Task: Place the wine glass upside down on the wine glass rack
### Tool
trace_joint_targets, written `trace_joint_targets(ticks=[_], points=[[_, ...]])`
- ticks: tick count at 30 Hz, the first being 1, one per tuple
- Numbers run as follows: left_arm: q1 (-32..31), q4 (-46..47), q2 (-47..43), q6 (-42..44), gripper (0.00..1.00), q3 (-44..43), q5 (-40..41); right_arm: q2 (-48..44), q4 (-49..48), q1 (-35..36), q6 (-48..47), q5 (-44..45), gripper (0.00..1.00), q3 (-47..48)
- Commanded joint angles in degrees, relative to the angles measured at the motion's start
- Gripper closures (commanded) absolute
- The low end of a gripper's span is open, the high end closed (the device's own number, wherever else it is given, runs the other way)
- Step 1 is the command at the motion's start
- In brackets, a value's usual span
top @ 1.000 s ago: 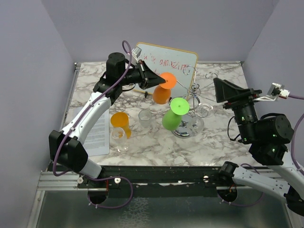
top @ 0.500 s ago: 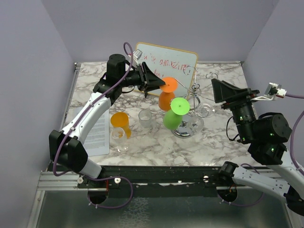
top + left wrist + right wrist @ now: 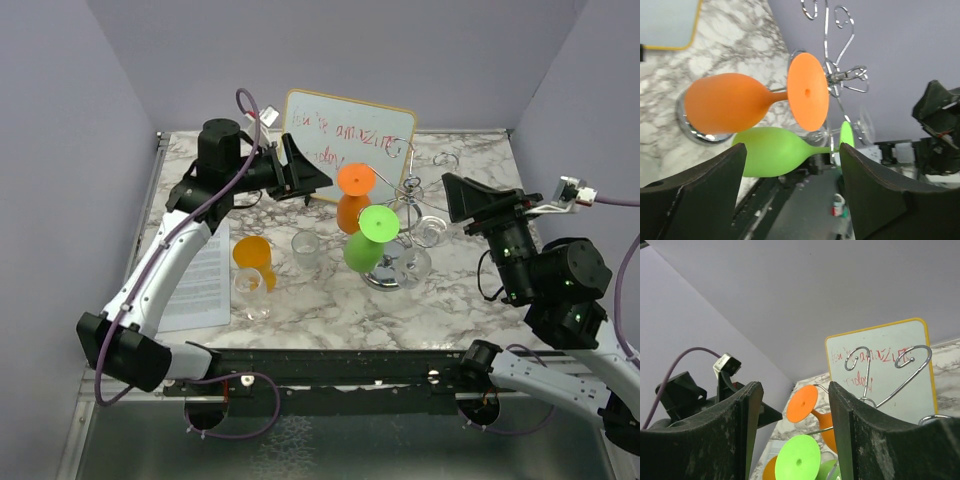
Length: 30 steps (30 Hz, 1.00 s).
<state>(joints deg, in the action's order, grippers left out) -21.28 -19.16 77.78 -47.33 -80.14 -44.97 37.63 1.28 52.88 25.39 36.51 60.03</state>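
An orange wine glass [image 3: 351, 200] hangs upside down on the silver wine glass rack [image 3: 408, 190], foot up, bowl down. A green wine glass [image 3: 366, 243] hangs beside it, nearer the front. My left gripper [image 3: 307, 176] stands open a little left of the orange glass, touching nothing. In the left wrist view the orange glass [image 3: 725, 109] and the green glass [image 3: 774, 157] lie beyond the open left gripper [image 3: 792, 187], with the rack's wire [image 3: 840, 80] behind them. My right gripper [image 3: 457, 199] is open and empty to the right of the rack; through the right gripper [image 3: 792, 390] I see the orange foot [image 3: 802, 403].
A whiteboard [image 3: 375, 128] leans at the back behind the rack. An orange cup [image 3: 251, 252], two clear glasses [image 3: 306, 247] [image 3: 250, 290] and a paper sheet [image 3: 198, 285] sit left of the rack's round base [image 3: 392, 274]. Another clear glass [image 3: 430, 232] hangs on the rack's right side.
My left gripper opened, let go of the orange wine glass and drew back to the left. The glass now hangs upright-inverted on the rack. The right arm barely moved.
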Motion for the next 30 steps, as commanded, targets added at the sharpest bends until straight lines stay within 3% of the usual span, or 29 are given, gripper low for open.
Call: trace_joint_targets(ticks=[1,9,13,19,30], points=[[0.9,-10.6,-5.1,13.5,0.22,2.9,9.3,-1.6,4.1,0.3,1.2,0.8,0.40,0.5],[0.9,-27.1,-12.9,28.3,0.13,6.3,33.2,-1.8,7.1,0.4,2.4,0.9,0.40,0.8],[0.9,-34.6,-12.4,30.8,0.23,6.2,40.8,-1.1,6.8,0.3,2.5,0.8,0.40,0.7],[0.8,-36.5,-11.0,31.1,0.41,9.1,39.0,0.7,7.2,0.3,2.5,0.2,0.40,1.3],[0.3,-34.5,-7.0,31.6,0.36,11.8,33.6,0.5,7.2,0.4,2.8,1.1,0.40,0.6]])
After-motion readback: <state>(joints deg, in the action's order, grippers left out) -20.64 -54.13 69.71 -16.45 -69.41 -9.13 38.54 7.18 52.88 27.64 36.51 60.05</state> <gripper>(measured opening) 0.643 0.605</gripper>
